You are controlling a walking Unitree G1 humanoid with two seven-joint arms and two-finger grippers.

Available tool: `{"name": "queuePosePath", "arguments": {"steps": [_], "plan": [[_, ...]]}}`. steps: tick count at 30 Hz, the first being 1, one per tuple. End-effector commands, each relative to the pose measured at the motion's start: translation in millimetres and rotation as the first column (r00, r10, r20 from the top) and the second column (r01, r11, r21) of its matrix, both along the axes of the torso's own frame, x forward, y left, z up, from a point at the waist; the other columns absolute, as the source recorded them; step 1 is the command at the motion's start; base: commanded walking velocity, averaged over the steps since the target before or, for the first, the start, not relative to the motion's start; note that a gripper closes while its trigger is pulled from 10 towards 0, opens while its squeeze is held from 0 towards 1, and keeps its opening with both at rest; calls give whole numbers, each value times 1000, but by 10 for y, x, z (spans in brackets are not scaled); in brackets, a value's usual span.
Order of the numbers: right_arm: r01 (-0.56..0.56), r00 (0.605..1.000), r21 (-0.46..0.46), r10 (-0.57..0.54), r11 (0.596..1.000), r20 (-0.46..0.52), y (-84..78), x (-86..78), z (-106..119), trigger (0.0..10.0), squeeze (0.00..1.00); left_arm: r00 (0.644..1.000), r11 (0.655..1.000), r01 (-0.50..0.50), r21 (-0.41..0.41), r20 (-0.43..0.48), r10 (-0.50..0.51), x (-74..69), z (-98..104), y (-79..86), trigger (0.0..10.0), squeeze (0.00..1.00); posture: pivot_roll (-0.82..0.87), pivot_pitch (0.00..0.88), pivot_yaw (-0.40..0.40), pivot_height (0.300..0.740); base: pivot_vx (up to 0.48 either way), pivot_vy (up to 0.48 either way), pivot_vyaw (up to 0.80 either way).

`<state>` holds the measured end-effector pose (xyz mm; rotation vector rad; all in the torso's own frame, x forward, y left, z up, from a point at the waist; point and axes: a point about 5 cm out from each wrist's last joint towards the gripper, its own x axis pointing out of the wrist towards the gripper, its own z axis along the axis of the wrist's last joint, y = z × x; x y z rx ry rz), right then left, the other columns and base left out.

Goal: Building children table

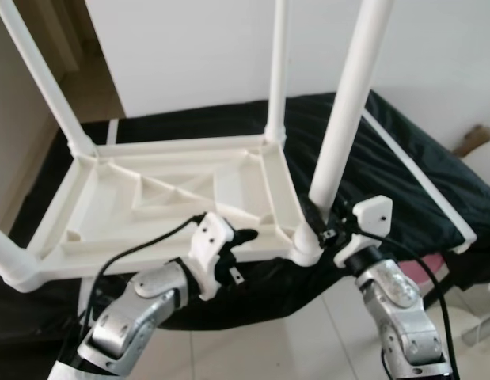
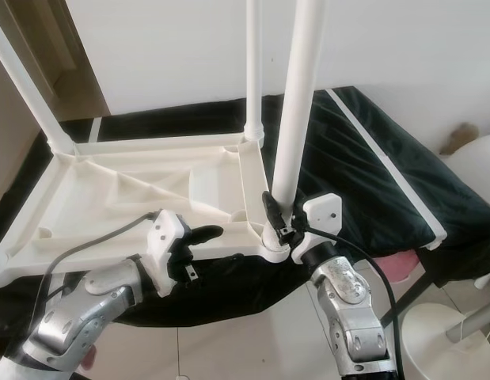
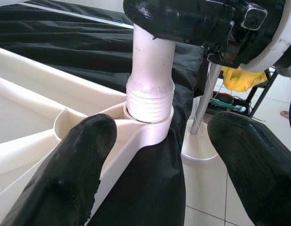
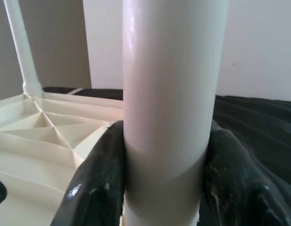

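A white plastic children's table (image 1: 150,198) lies upside down on a black-covered surface. Its legs point up. My right gripper (image 1: 320,222) is shut on the near right leg (image 1: 347,103) just above the corner socket (image 1: 306,247). In the right wrist view the leg (image 4: 169,94) stands between both fingers (image 4: 98,183). My left gripper (image 1: 237,245) is open at the table's near edge, just left of that corner. In the left wrist view the leg's threaded end (image 3: 150,101) sits in the socket, and one of my fingers (image 3: 74,165) lies against the rim.
Three more legs stand up: back left (image 1: 47,79), back right (image 1: 278,71) and near left (image 1: 7,253). A white bar (image 1: 419,178) lies on the black cover (image 1: 403,142) at right. A round white stand (image 2: 442,332) and a pink object (image 2: 399,265) are on the tiled floor.
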<state>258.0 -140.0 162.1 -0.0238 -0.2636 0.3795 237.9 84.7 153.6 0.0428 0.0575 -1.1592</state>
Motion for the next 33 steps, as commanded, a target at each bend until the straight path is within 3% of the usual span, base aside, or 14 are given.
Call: {"name": "queuePosePath", "arguments": {"steps": [1, 17, 19, 21, 23, 25, 26, 33], "plan": [[0, 999, -35, -1, 999, -51, -27, -1, -133, 10000, 0, 995, 994, 104, 18, 3, -104, -44, 4, -15, 10000, 0, 19, 0, 23, 740, 0, 0, 0], [-95, 994, -78, 91, 992, -53, 2, -142, -315, 10000, 0, 997, 997, 73, 18, 14, -73, 6, 52, 62, 10000, 0, 25, 0, 27, 740, 0, 0, 0], [-102, 994, -99, 97, 990, -57, -12, -153, -351, 10000, 0, 997, 997, 70, 19, 16, -71, 12, 56, 68, 10000, 0, 25, 0, 27, 740, 0, 0, 0], [-135, 990, -191, 127, 972, -56, -7, -188, -425, 10000, 0, 998, 998, 65, 25, 19, -65, 25, 64, 95, 10000, 0, 25, 0, 35, 740, 0, 0, 0], [-136, 990, -194, 126, 972, -64, -16, -190, -453, 10000, 0, 998, 998, 64, 28, 20, -64, 29, 70, 107, 10000, 0, 29, 0, 35, 740, 0, 0, 0], [-126, 991, -184, 115, 975, -70, -29, -180, -463, 10000, 0, 998, 998, 63, 30, 21, -63, 33, 74, 116, 10000, 0, 29, 0, 37, 740, 0, 0, 0], [-102, 992, -131, 91, 986, -85, -54, -152, -462, 10000, 0, 998, 997, 63, 32, 22, -64, 34, 80, 122, 10000, 0, 29, 0, 38, 740, 0, 0, 0], [-69, 990, -3, 68, 998, -125, -83, -87, -430, 10000, 0, 998, 997, 66, 36, 23, -67, 31, 87, 129, 10000, 0, 30, 0, 42, 740, 0, 0, 0]]}}
